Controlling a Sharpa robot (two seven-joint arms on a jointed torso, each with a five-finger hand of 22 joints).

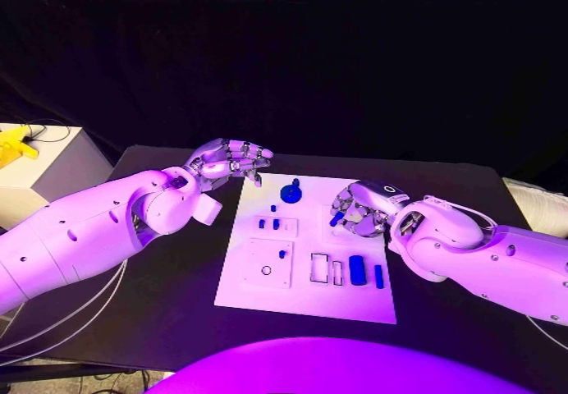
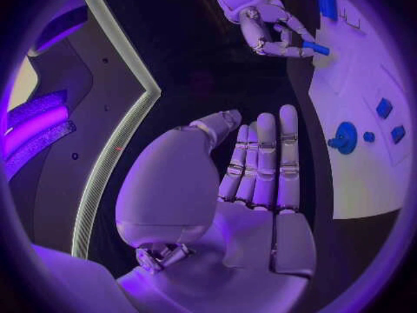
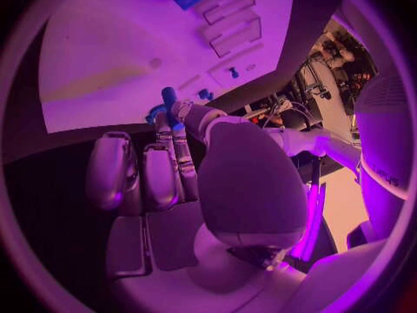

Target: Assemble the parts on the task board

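The white task board (image 1: 308, 291) lies mid-table. My right hand (image 1: 362, 210) hovers over its far right part and pinches a small blue peg (image 1: 337, 218) between its fingertips; the peg (image 3: 167, 96) pokes out past the fingers above the board (image 3: 121, 55), and the peg (image 2: 315, 48) is also seen from the left wrist. My left hand (image 1: 230, 160) floats by the board's far left corner, fingers straight, holding nothing. A round blue knob (image 1: 292, 194) stands near the far edge. Two small blue pieces (image 1: 275, 222) sit below it. A blue block (image 1: 356, 269) and a thin blue bar (image 1: 379, 276) lie at the near right.
A white square plate (image 1: 268, 263) with a hole lies on the board's near left, next to empty slots (image 1: 319, 268). A white box (image 1: 48, 168) with a yellow item (image 1: 15, 146) stands off the table's left. Cables (image 1: 71, 316) hang under my left arm.
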